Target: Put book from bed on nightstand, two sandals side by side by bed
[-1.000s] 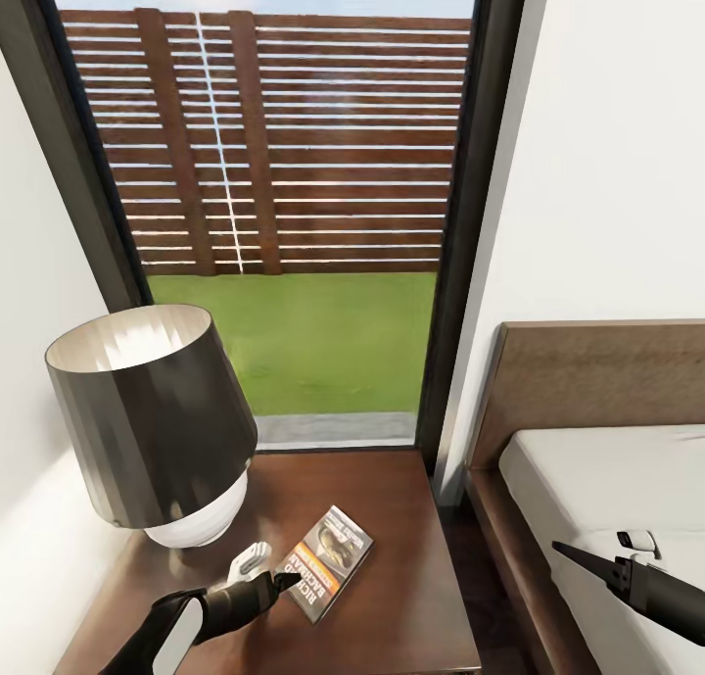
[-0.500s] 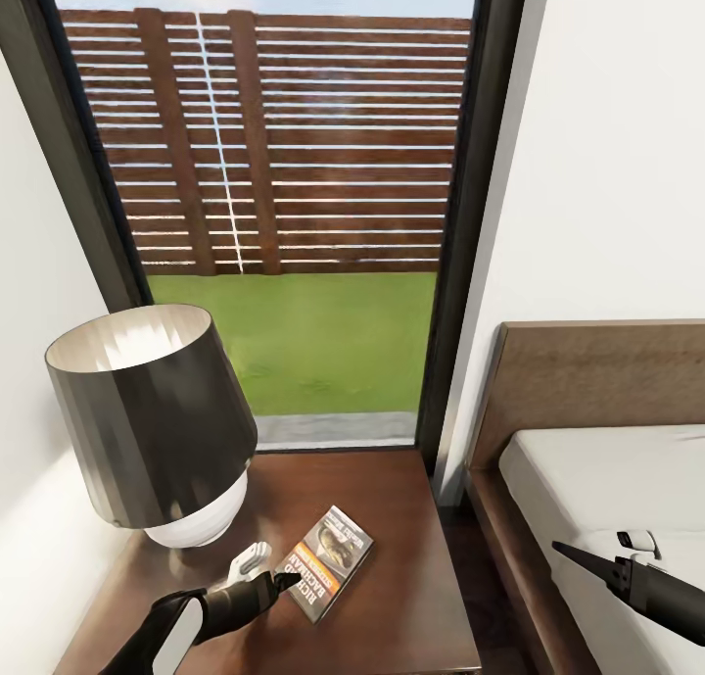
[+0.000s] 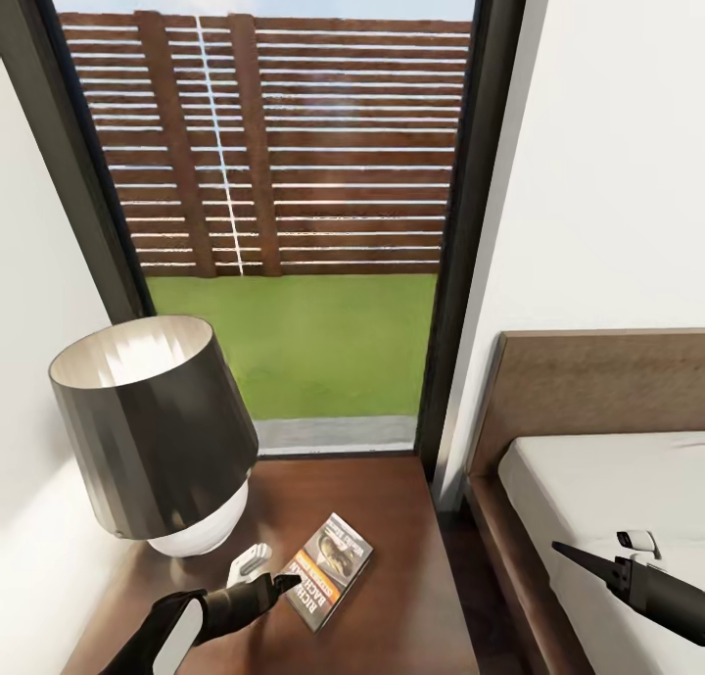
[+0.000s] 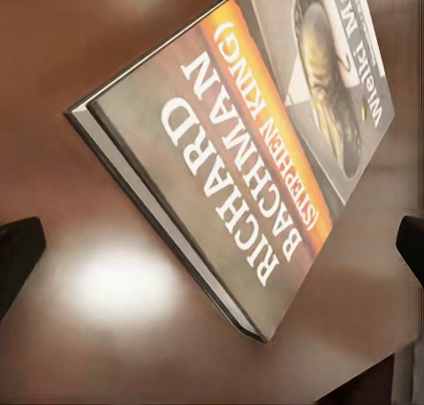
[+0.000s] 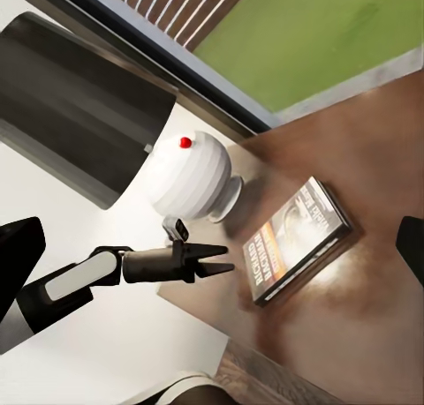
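Bachman paperback [image 3: 327,570] lies flat on the nightstand [image 3: 401,528] at lower centre, beside the lamp [image 3: 152,435]; left gripper [image 3: 262,571] sits just short of it, jaws parted and empty, right gripper [image 3: 597,562] idles over the bed [image 3: 587,479], jaws unclear.

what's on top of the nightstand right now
On the nightstand lie the book, flat and face up, and a lamp with a dark shade. The shade hides part of the top behind it.

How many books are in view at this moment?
1. The book lies flat on the nightstand, beside the lamp, just ahead of the left tool.
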You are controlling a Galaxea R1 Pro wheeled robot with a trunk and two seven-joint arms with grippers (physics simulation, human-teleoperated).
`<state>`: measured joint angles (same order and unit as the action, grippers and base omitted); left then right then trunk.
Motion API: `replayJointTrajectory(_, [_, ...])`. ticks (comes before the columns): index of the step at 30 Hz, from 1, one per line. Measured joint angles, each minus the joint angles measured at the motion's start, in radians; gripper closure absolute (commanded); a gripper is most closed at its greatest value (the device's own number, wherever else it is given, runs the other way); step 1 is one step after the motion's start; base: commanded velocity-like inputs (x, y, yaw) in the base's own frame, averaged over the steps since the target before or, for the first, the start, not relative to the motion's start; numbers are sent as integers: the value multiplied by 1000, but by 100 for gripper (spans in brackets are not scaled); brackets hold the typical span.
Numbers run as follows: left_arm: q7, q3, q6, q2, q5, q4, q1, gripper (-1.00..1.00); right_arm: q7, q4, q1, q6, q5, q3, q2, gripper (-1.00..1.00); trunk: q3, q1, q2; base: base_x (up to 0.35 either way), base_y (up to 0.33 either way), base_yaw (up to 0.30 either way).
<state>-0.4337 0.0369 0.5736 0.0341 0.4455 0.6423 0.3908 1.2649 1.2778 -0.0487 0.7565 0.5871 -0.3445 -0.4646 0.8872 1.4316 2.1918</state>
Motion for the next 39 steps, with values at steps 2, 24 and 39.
replayJointTrajectory(2, [0,0,0,0,0,0,0,-100,0,0,0,0,0,0,0,-100,-6,-8,-14,0,0,0])
replayJointTrajectory(24, [0,0,0,0,2,0,0,-100,3,-1,0,-2,1,-1,0,-100,-75,-92,-168,0,0,0])
replayJointTrajectory(39, [0,-2,0,-2,2,-2,0,-100,5,-2,0,-5,3,-4,0,-100,-122,-150,-273,0,0,0])
